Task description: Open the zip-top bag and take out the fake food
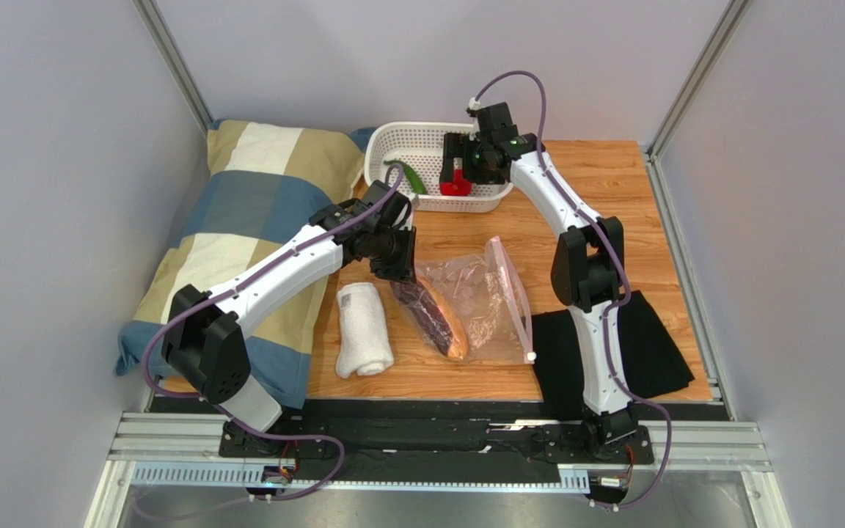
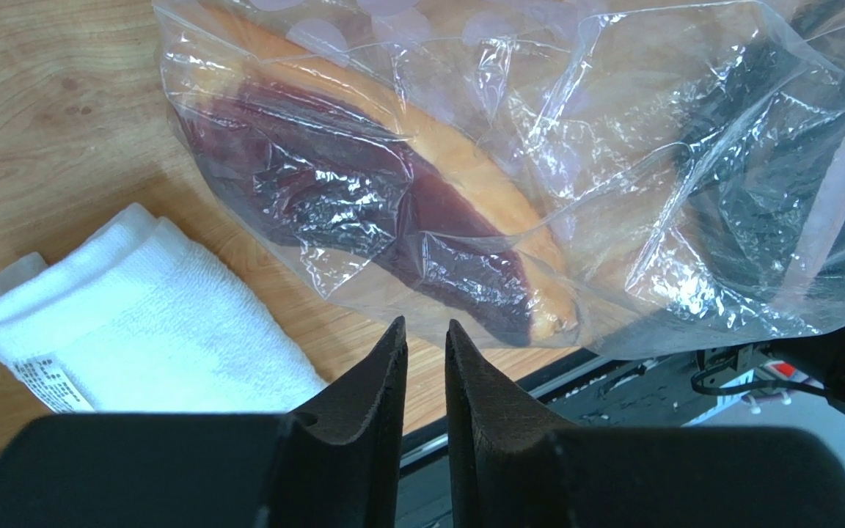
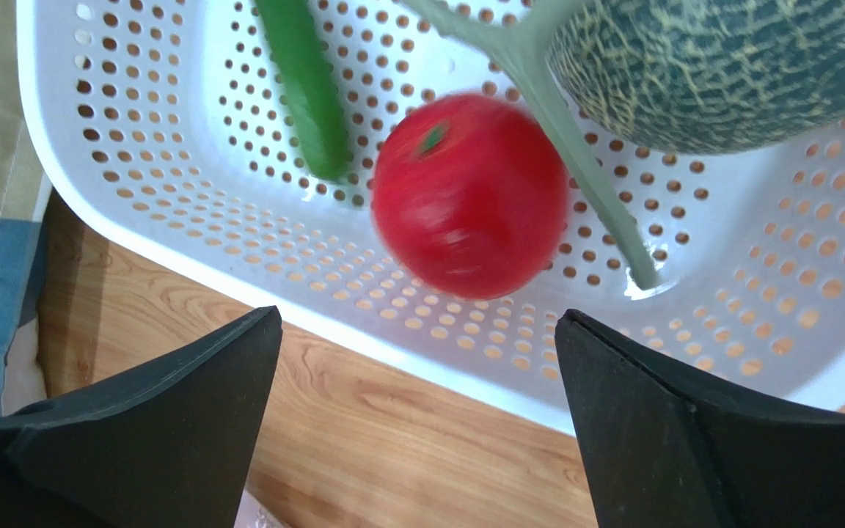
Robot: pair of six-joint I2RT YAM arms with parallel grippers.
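The clear zip-top bag (image 1: 480, 295) lies on the wooden table, with its pinkish zip strip along the right and the white slider (image 1: 531, 356) at the near end. The elongated purple-and-orange piece (image 1: 439, 318) lies inside it under the crinkled plastic (image 2: 394, 209). My left gripper (image 1: 394, 262) hovers at the bag's far left end. Its fingers (image 2: 425, 330) are almost together with nothing between them. My right gripper (image 1: 462, 165) is wide open (image 3: 416, 330) over the white basket's near rim. In the basket lie the red tomato (image 3: 468, 195), the slim green pepper (image 3: 308, 88) and the bumpy green vegetable (image 3: 724, 66).
The white perforated basket (image 1: 394, 141) stands at the table's back. A rolled white towel (image 1: 363, 328) lies left of the bag. A plaid pillow (image 1: 251, 220) fills the left side. A black cloth (image 1: 658, 352) lies at the near right by the right arm.
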